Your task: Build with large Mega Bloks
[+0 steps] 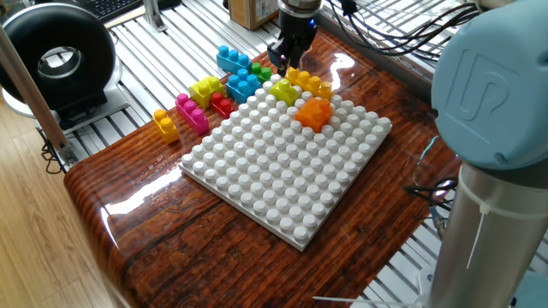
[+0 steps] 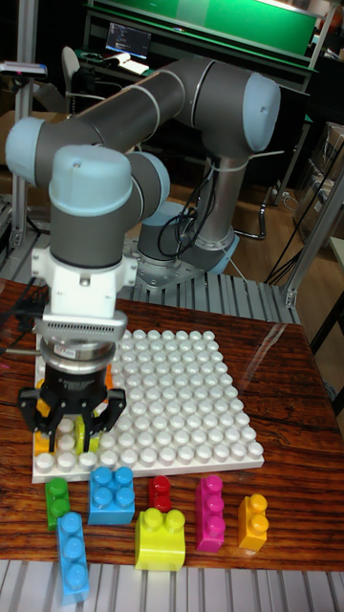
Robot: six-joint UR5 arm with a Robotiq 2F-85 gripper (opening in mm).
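My gripper [image 1: 287, 62] hangs open over the far corner of the white baseplate [image 1: 282, 171], nothing visible between its fingers. A yellow brick [image 1: 310, 83], a lime brick [image 1: 285, 92] and an orange brick [image 1: 313, 113] sit on that corner, just right of it. Loose beside the plate lie two blue bricks [image 1: 231, 58] [image 1: 244, 84], a green one [image 1: 259, 71], a yellow-lime one [image 1: 205, 88], a red one [image 1: 223, 104], a magenta one [image 1: 192, 113] and a small yellow one [image 1: 166, 125]. In the tall view the gripper [image 2: 82, 435] stands over the plate's front left corner [image 2: 48, 467].
The wooden table's edge [image 1: 94, 205] runs close to the left of the plate. A black round device [image 1: 56, 60] stands off the table at the left. The arm's grey-blue body [image 1: 488, 128] fills the right side. Cables [image 1: 385, 34] lie behind the table.
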